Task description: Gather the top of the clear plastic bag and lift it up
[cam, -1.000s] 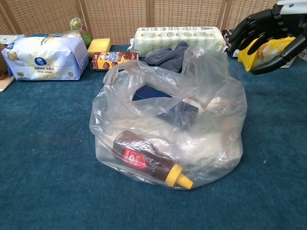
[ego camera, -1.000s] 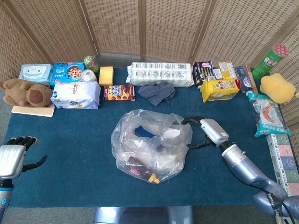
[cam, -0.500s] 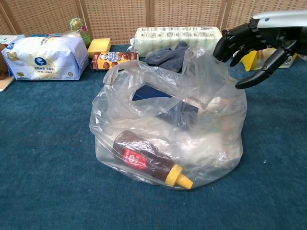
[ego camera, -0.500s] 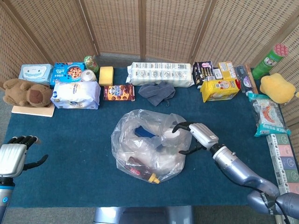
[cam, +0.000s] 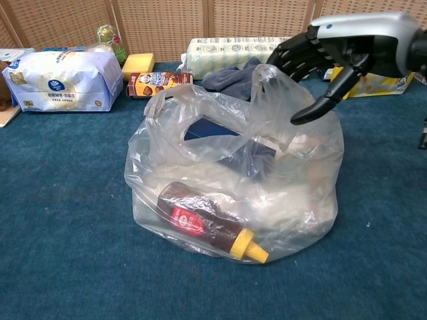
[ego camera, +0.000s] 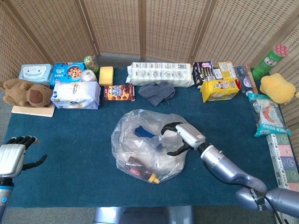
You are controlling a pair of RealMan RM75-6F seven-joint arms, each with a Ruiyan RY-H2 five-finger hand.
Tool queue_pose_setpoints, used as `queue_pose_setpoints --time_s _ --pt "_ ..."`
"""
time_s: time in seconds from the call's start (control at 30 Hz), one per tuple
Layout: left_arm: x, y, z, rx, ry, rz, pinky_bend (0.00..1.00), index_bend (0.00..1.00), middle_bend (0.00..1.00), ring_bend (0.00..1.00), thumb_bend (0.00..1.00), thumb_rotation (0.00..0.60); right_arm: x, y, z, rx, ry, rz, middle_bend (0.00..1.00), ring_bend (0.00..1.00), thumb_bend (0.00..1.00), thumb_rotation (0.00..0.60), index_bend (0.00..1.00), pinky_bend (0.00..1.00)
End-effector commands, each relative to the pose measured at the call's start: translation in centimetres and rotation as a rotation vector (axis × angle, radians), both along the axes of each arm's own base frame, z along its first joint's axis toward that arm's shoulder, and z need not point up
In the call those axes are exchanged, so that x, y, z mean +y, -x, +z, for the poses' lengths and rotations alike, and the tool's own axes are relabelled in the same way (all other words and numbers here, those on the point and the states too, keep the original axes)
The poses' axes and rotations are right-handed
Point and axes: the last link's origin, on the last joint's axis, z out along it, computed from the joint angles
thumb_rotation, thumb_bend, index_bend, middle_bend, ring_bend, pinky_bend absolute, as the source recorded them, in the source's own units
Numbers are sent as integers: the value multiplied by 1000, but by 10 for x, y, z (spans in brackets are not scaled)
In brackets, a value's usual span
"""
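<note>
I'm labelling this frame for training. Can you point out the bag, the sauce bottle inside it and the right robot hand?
bag (cam: 293,200), chest view, clear right wall.
sauce bottle (cam: 200,223), chest view, brown body beside red label.
right robot hand (cam: 333,50), chest view, palm.

Right hand (ego camera: 180,137) moved in leftward from beside the crumpled clear plastic bag (ego camera: 147,145) to over its upper right edge, dark fingers (cam: 301,53) spread, now at the raised plastic flap; contact unclear.
</note>
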Motion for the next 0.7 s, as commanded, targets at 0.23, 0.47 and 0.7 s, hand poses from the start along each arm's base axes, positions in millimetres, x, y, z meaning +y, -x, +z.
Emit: queue_pose_setpoints --time_s 0.23,0.47,0.7 --pt "0 4 0 -7 0 8 374 425 445 406 221 313 -3 -19 -6 -73 -52 -43 317 238 142 600 365 182" --pt "0 7 -1 -12 0 12 374 425 445 405 221 312 -9 -18 -4 -19 -9 -21 316 238 139 600 367 182" --pt "0 8 0 -11 -3 12 374 425 445 405 221 309 -10 -4 -1 108 85 19 317 238 139 600 387 182"
